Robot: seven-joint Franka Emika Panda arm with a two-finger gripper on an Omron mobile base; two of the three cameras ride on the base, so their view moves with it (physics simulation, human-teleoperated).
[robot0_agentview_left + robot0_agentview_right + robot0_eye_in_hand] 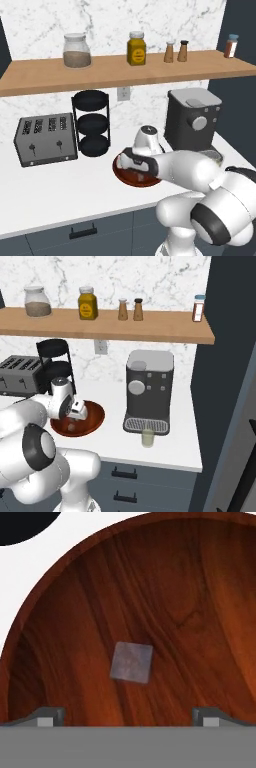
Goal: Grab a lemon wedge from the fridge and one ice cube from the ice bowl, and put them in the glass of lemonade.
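The ice bowl is a wide, shallow round of reddish-brown wood with dark streaked grain, standing on the white surface between the black three-tier rack and the coffee machine. The ice cube is a tiny pale, greyish translucent square lying flat on the bowl's floor, near its middle and clear of the wall. The tool hangs over the bowl with its jaws spread wide and nothing between them; in the hand view the cube lies between the two tips and beyond them, not touched.

Largest nearby is the coffee machine, then the grey toaster left of the rack. The glass of lemonade, short with pale cream contents, stands just in front of the coffee machine's drip tray. From the left base view the white arm hides much of the bowl.
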